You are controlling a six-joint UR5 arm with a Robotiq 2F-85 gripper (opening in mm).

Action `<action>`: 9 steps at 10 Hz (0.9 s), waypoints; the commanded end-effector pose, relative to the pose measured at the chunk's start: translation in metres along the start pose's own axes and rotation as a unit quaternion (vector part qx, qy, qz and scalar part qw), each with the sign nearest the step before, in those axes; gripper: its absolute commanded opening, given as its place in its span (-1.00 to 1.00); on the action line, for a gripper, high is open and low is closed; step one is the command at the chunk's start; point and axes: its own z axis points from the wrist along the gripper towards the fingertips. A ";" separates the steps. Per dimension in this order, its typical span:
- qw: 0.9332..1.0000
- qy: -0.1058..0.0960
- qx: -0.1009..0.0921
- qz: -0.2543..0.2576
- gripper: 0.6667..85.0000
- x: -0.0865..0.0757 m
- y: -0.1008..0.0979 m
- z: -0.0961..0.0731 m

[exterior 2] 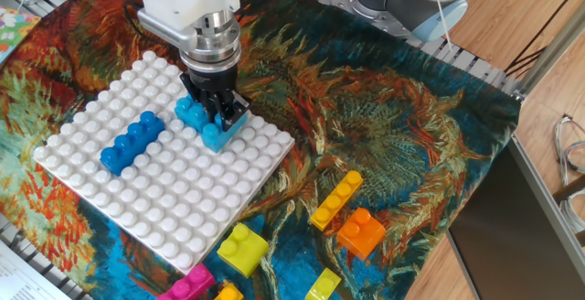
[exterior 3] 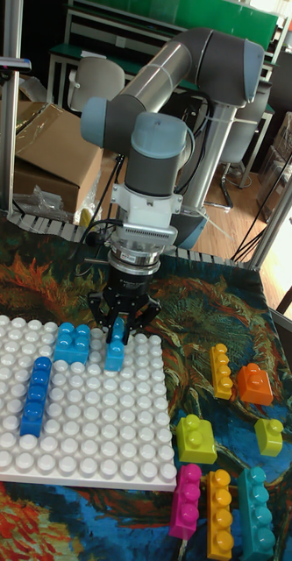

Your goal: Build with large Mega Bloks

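My gripper (exterior 2: 214, 110) (exterior 3: 117, 331) points straight down over the white baseplate (exterior 2: 183, 204) (exterior 3: 93, 438), shut on a narrow light blue brick (exterior 2: 216, 133) (exterior 3: 116, 349). That brick's base meets the plate's studs near the far right part. Right beside it on the left sits a squarer light blue brick (exterior 2: 188, 112) (exterior 3: 73, 342). A long dark blue brick (exterior 2: 132, 141) (exterior 3: 35, 394) is pressed onto the plate farther left.
Loose bricks lie on the patterned cloth right of the plate: a yellow-orange long one (exterior 2: 335, 199) (exterior 3: 220, 370), an orange one (exterior 2: 362, 232) (exterior 3: 253, 384), lime ones (exterior 2: 242, 249) (exterior 3: 196, 438) (exterior 3: 268, 436), a pink one (exterior 2: 190, 284) (exterior 3: 187, 500) and a teal one (exterior 3: 255, 513).
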 end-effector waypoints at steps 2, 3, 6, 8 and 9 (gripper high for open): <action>1.000 -0.001 -0.006 -0.001 -0.98 -0.004 0.000 0.000; 1.000 0.001 -0.006 -0.002 -0.98 -0.003 0.000 0.001; 1.000 0.005 -0.005 -0.004 -0.98 0.000 -0.002 0.004; 1.000 0.003 -0.005 -0.005 -0.98 0.001 -0.002 0.008; 1.000 0.004 -0.004 -0.004 -0.98 0.001 -0.003 0.008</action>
